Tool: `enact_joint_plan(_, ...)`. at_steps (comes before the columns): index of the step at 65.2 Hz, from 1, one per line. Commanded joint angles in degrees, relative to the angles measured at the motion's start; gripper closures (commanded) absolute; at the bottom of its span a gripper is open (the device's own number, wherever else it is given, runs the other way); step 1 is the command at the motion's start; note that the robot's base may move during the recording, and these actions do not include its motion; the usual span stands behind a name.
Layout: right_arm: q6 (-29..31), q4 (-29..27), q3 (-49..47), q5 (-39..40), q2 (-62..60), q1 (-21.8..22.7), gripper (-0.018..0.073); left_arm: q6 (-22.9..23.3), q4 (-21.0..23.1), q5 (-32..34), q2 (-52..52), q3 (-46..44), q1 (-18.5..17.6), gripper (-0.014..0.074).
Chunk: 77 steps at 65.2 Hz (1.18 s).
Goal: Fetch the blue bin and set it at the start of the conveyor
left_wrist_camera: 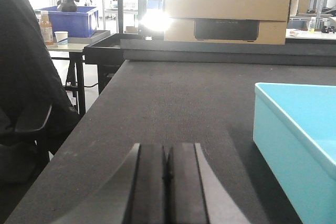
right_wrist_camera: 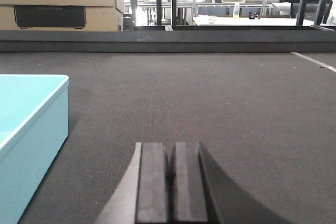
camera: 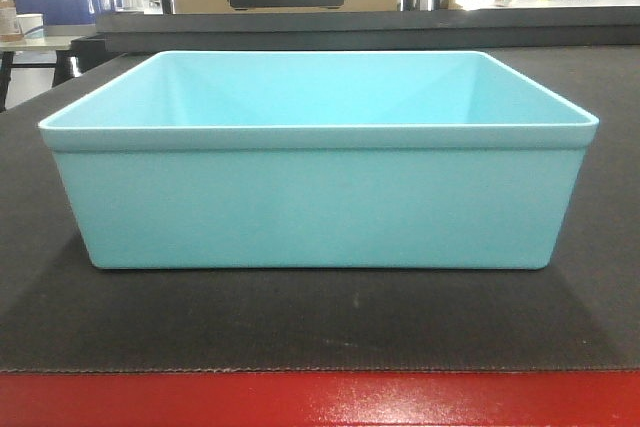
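The blue bin (camera: 318, 162), a light aqua tub with a thin rim, stands upright and empty on the dark grey woven belt of the conveyor start (camera: 320, 317), just behind its red front strip (camera: 320, 402). My left gripper (left_wrist_camera: 166, 148) hovers low over the belt, shut on nothing, to the left of the bin (left_wrist_camera: 296, 140). On the other side, my right gripper (right_wrist_camera: 171, 146) is shut and empty, with the bin (right_wrist_camera: 29, 129) to its left. Neither gripper touches the bin.
A raised dark ledge (camera: 370, 27) borders the belt's far side. Behind it sits a cardboard box (left_wrist_camera: 228, 11). A darker blue ribbed bin (left_wrist_camera: 71, 19) and a bottle (left_wrist_camera: 46, 27) stand on a side table at left. A dark chair (left_wrist_camera: 26, 103) is beside the belt's left edge.
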State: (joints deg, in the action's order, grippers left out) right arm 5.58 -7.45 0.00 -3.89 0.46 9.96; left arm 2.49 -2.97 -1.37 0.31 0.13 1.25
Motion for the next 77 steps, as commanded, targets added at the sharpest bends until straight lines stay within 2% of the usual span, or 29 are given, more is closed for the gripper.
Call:
enact_joint_plan(1, 0.54, -0.16, 0.00, 1.82, -0.46, 0.07, 0.0721, -0.27, 0.13, 0.98, -0.31, -0.13, 0.16, 0.0707)
enact_joint_plan(77, 0.54, -0.16, 0.00, 2.71, -0.46, 0.07, 0.0721, -0.27, 0.13, 0.98, -0.31, -0.13, 0.16, 0.0707)
